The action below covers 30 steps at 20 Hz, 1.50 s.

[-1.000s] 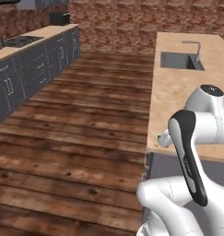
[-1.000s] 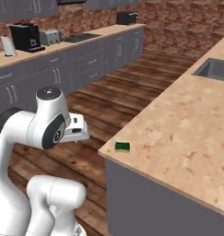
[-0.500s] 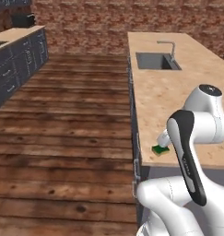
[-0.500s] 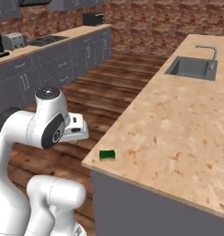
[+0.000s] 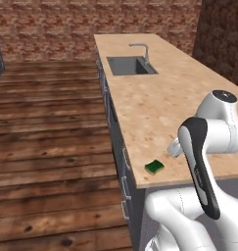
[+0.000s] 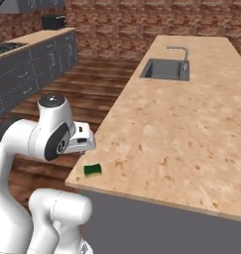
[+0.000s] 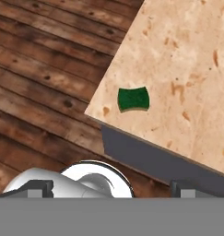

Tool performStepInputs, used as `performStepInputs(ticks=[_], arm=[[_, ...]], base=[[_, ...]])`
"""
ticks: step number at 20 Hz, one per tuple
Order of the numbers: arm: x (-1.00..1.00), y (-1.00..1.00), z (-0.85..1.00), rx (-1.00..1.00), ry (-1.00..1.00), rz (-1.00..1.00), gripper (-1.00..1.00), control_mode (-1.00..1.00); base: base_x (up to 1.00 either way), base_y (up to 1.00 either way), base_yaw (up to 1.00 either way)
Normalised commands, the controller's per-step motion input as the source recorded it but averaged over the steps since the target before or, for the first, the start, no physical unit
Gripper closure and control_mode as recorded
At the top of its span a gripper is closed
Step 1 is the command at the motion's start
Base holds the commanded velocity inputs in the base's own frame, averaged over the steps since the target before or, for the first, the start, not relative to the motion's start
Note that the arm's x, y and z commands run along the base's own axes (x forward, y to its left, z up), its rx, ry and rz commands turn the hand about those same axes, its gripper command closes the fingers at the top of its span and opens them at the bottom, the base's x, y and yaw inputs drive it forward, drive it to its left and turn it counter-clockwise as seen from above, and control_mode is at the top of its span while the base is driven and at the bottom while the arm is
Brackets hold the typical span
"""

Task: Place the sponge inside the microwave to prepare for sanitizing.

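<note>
sponge [image 5: 154,167] flat, green face up, on the speckled tan stone tabletop [image 6: 191,124] near its front corner just inside the edge, long axis roughly along that near edge, sink basin [image 5: 130,65] well apart at the far end, gripper [image 7: 111,184] jaws spread wide, holding nothing

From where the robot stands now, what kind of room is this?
Most likely a kitchen: a long counter with a built-in sink and tap, a sponge near its corner, and grey cabinets along the left brick wall.
</note>
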Motion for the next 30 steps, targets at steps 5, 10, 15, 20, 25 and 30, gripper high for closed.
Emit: performStepInputs(ticks=[5, 10, 15, 20, 25, 30], arm=[[0.0, 0.0, 0.0, 0.0, 0.0, 0.0, -1.0, 1.0], [0.0, 0.0, 0.0, 0.0, 0.0, 0.0, -1.0, 1.0], [0.0, 0.0, 0.0, 0.0, 0.0, 0.0, -1.0, 1.0], [0.0, 0.0, 0.0, 0.0, 0.0, 0.0, -1.0, 1.0], [0.0, 0.0, 0.0, 0.0, 0.0, 0.0, -1.0, 1.0], [0.0, 0.0, 0.0, 0.0, 0.0, 0.0, -1.0, 1.0]], base=[[0.5, 0.18, -0.16], [0.39, 0.13, -0.11], [0.05, 0.01, -0.01], [0.0, 0.0, 0.0], [0.0, 0.0, 0.0], [0.0, 0.0, 0.0]])
